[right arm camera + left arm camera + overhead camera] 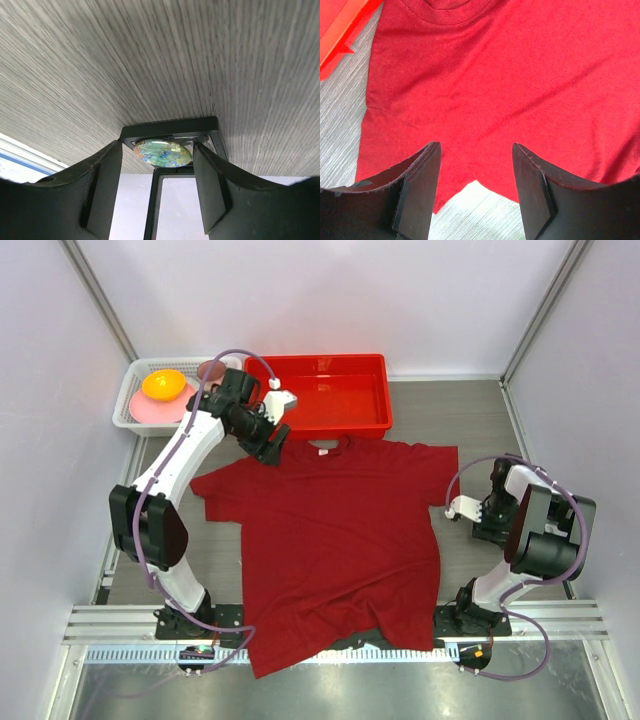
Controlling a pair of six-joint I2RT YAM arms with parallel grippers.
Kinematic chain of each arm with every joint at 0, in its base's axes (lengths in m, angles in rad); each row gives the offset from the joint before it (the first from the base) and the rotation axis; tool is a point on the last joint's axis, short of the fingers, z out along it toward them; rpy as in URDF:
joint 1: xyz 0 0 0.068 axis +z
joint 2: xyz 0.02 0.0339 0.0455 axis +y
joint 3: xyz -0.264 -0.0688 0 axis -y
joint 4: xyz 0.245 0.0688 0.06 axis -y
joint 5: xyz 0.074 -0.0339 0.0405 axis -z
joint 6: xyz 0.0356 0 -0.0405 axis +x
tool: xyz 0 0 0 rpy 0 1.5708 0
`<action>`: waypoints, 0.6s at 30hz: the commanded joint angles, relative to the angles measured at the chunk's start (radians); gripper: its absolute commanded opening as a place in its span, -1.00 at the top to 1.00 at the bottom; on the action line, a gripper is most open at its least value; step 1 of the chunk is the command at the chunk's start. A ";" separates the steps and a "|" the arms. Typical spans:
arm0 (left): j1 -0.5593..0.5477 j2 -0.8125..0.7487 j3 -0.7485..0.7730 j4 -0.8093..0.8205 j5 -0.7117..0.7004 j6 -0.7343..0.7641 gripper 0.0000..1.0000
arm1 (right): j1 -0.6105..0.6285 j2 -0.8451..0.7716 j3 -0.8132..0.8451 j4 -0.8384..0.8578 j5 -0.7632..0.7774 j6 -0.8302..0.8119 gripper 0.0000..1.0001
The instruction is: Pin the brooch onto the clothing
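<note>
The dark red T-shirt (340,530) lies flat across the middle of the table, its white neck label (323,451) at the far end. My left gripper (272,445) hovers open above the shirt's left shoulder, next to the collar; in the left wrist view its fingers (422,190) frame the cloth (520,75) and the armpit notch. The brooch (162,153), a glossy greenish-blue disc, sits in a black hinged display frame (170,127) on the table to the shirt's right. My right gripper (157,167) is open, one finger on either side of the brooch. In the top view the right gripper (488,523) hides the brooch.
A bright red plastic tray (320,425) stands just beyond the collar. A white basket (130,405) with an orange and a pink item sits at the far left. The enclosure walls close in on both sides.
</note>
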 commanded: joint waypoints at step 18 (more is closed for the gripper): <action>-0.004 -0.009 0.025 -0.023 -0.028 0.032 -0.25 | -0.005 -0.052 -0.032 0.091 0.000 -0.017 0.08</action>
